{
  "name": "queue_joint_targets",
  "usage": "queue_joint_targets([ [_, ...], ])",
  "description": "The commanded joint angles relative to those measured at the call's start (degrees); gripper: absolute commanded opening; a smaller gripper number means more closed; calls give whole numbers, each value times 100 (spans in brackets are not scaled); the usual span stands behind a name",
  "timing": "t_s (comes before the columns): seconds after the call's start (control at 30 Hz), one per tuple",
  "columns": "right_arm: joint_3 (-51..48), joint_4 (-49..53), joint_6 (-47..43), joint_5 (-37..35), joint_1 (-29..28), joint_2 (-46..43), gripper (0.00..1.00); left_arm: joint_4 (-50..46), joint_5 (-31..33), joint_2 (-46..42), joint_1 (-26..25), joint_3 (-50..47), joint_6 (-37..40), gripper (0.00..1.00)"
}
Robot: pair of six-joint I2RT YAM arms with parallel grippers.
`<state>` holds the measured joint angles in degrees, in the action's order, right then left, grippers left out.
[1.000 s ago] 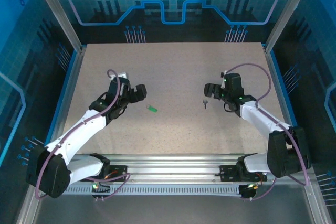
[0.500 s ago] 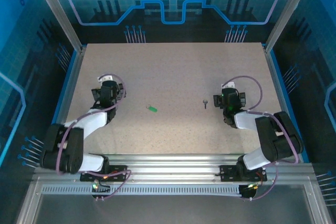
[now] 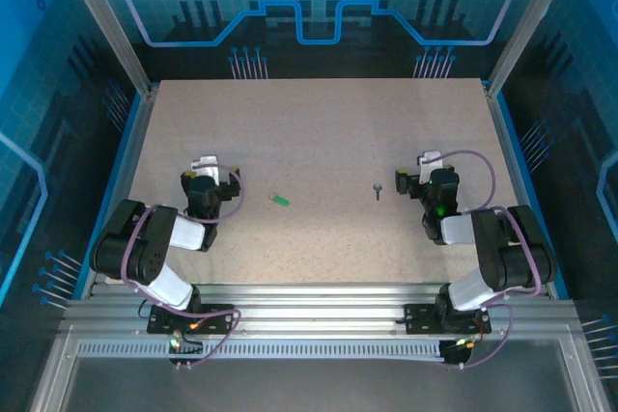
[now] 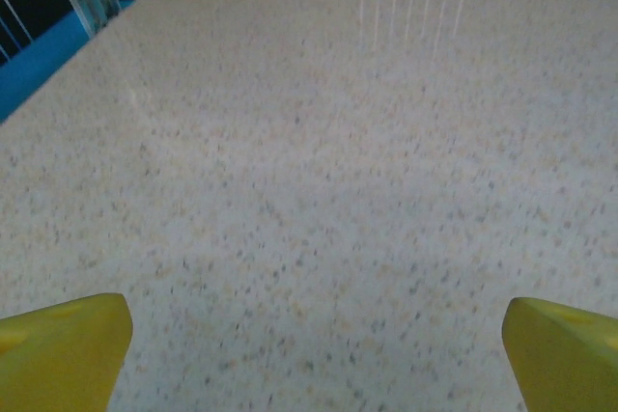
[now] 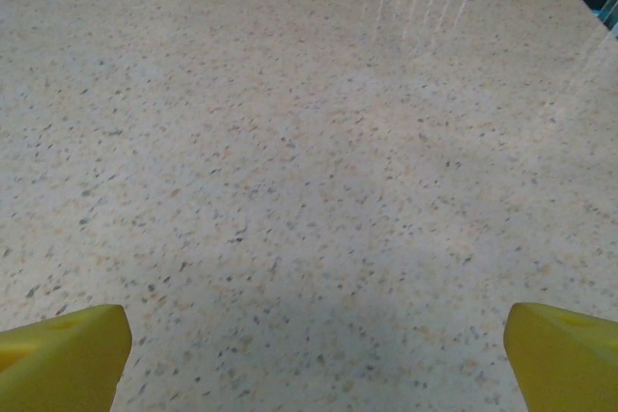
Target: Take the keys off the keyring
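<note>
Speckled beige tabletop point(image 3: 319, 113) is enclosed by blue-lit panels and an aluminium frame, and both arms are seen folded low and close to their bases at the near edge. The green-tagged keyring point(image 3: 279, 200) is found lying flat at about 8 o'clock from the table's centre, and the small dark key point(image 3: 379, 188) at about 3 o'clock from the keyring, well apart from it, with bare surface between the two. No link between them can be made out, so the key is judged to be off the ring already, though both are too small for finer detail. The left gripper point(image 3: 210, 167) is placed at roughly 10 o'clock from the keyring, and the right gripper point(image 3: 430, 161) at roughly 2 o'clock from the key; neither thing is touched. In the left wrist view the yellow fingertips point(image 4: 66, 346) are set at the opposite lower corners, so the left pincer is spread wide with nothing between; the same spread is shown by the right fingertips point(image 5: 562, 352). Such folded, empty-handed poses are judged to suit a resting position, with the separated pieces left exposed for inspection.
</note>
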<state>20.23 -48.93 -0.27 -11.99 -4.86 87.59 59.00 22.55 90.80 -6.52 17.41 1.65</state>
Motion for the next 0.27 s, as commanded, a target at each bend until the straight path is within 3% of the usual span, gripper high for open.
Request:
queue_joint_targets([
  [0.0, 180, -347, -18, -131, -150, 61, 100, 312, -110, -72, 11, 88, 53, 99],
  [0.23, 166, -366, -18, -29, -111, 50, 100, 335, -101, -58, 10, 92, 63, 99],
])
